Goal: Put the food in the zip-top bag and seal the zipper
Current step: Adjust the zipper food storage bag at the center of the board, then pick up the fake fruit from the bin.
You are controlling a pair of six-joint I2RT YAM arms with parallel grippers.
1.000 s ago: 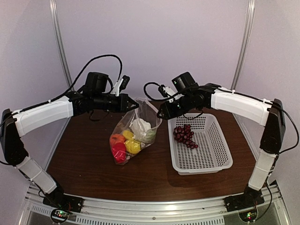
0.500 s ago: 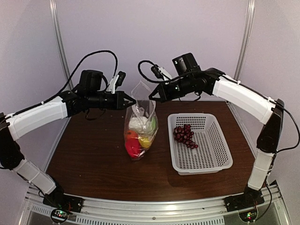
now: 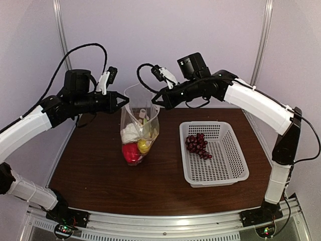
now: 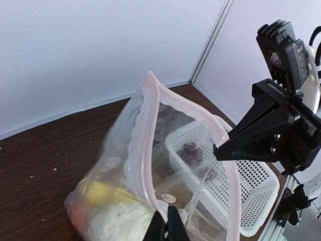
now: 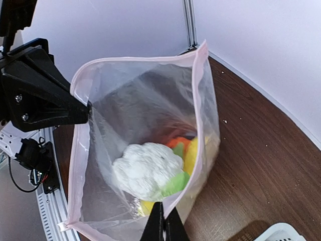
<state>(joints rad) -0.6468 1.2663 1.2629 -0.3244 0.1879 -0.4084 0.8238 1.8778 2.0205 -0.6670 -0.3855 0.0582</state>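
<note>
Jaws shut on the zipper [image 5: 135, 58] at opposite sides of the bag [image 3: 136, 131], left gripper [image 3: 122, 101] and right gripper [image 3: 160, 104] had hoisted it from a slump to upright within a second, the right one newly clamped, mouth spread wide for loading. Cauliflower [image 5: 145, 170] and other pieces sat inside; grapes [image 3: 198, 143] waited in the basket [image 3: 235, 163] alongside, and neither gripper was free to fetch them
</note>
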